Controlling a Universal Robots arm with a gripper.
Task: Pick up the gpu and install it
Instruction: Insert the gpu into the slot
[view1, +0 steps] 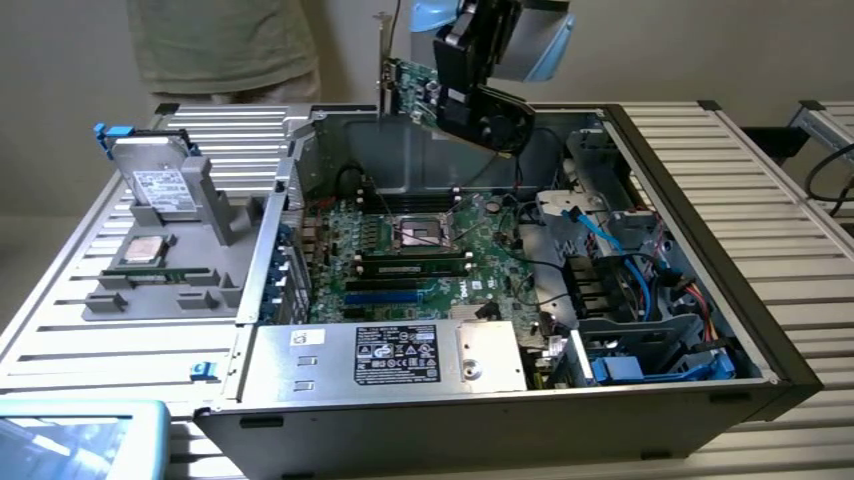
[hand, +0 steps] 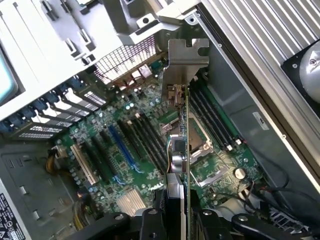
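The gpu (view1: 424, 92) hangs in the air above the open computer case (view1: 694, 200), green board toward the exterior view's left, black cooler (view1: 487, 118) toward the right, silver bracket (view1: 386, 60) standing upright. My gripper (view1: 470, 95) is shut on it from above. In the wrist view I look down the card (hand: 179, 165) edge-on, its silver bracket (hand: 184, 62) at the far end, my fingers (hand: 157, 220) clamping it on both sides. Below lies the green motherboard (hand: 125, 150) with its blue slot (hand: 122, 147) and black slots.
A grey fixture tray (view1: 160, 270) at the exterior view's left holds a silver hard drive (view1: 160, 190) and a CPU (view1: 144, 250). Blue cables (view1: 627, 300) and drive bays crowd the case's right side. A person's torso (view1: 220, 45) stands behind the table.
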